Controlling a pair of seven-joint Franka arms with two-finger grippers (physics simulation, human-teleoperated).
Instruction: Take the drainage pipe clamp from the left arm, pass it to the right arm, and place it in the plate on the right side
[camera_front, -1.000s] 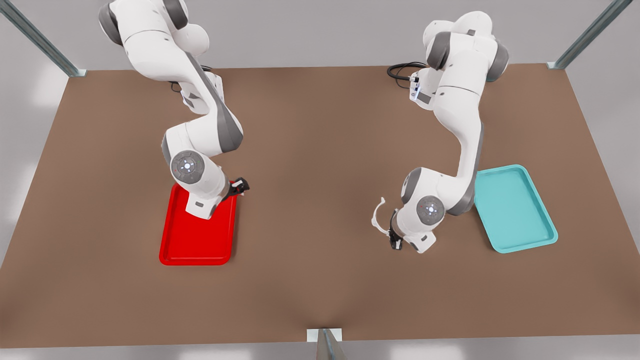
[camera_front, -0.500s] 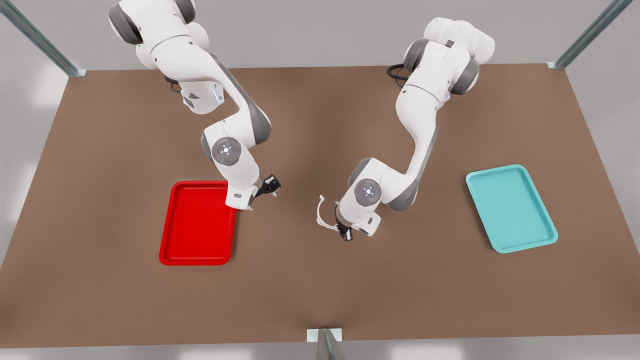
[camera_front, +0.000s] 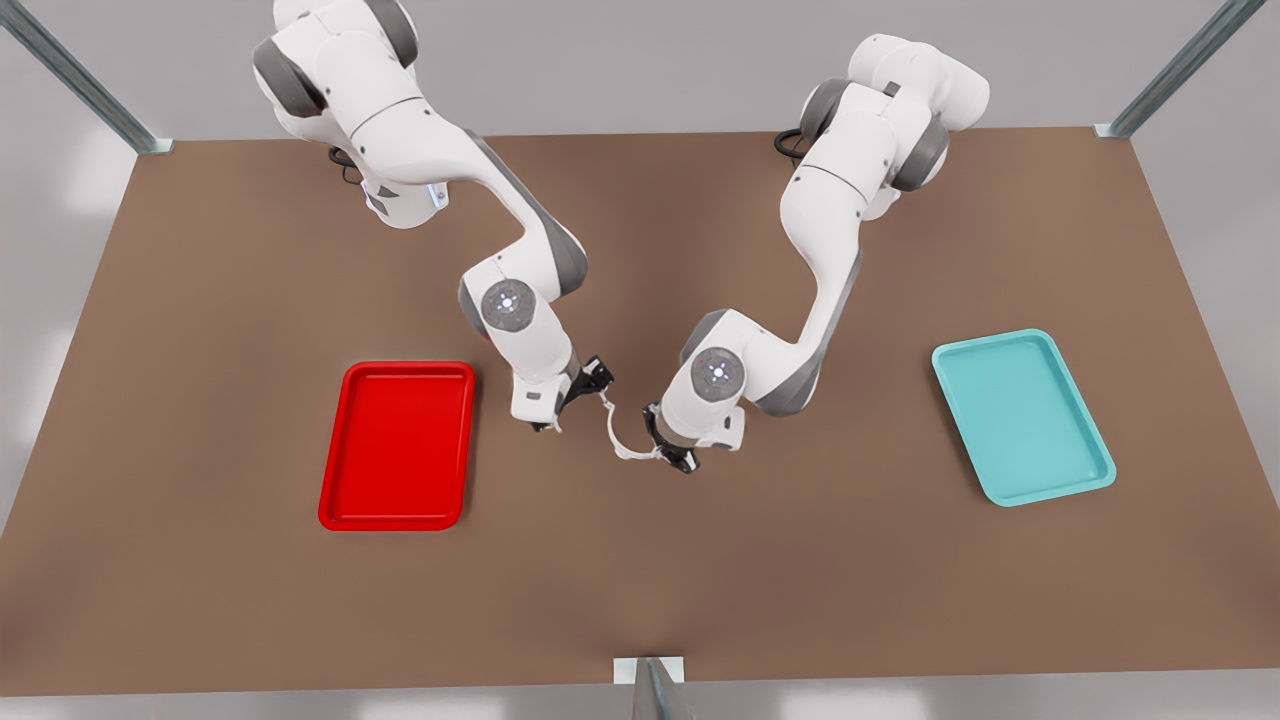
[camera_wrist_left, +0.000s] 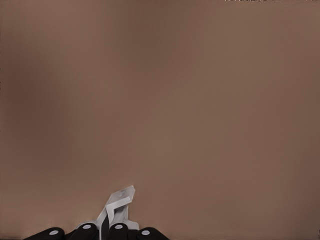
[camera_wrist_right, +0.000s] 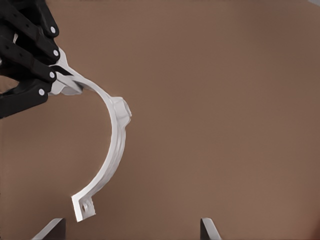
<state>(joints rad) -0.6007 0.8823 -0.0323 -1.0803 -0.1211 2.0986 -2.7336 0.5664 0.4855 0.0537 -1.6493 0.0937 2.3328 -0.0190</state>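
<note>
Thin white half-ring drainage pipe clamp (camera_front: 618, 440) (camera_wrist_right: 117, 145) (camera_wrist_left: 120, 200) above table centre, carried inward since before.
Left gripper (camera_front: 668, 458) (camera_wrist_left: 102, 233) at 4 o'clock pinches one tab; right gripper (camera_front: 578, 398) (camera_wrist_right: 130, 231), fingers wide, has neared from 10 o'clock. Glossy red plate (camera_front: 340, 500) at 9 o'clock.

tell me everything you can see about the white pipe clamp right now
The drainage pipe clamp is a thin white half-ring strap, looking like moulded plastic, with a small bump midway along the arc and a short tab with a hole at its free end. It hangs above the bare brown table, between the two arms. The left gripper is shut on one end tab. The right gripper sits open at the free end, its fingers either side of the tab but not yet closed on it.
</note>
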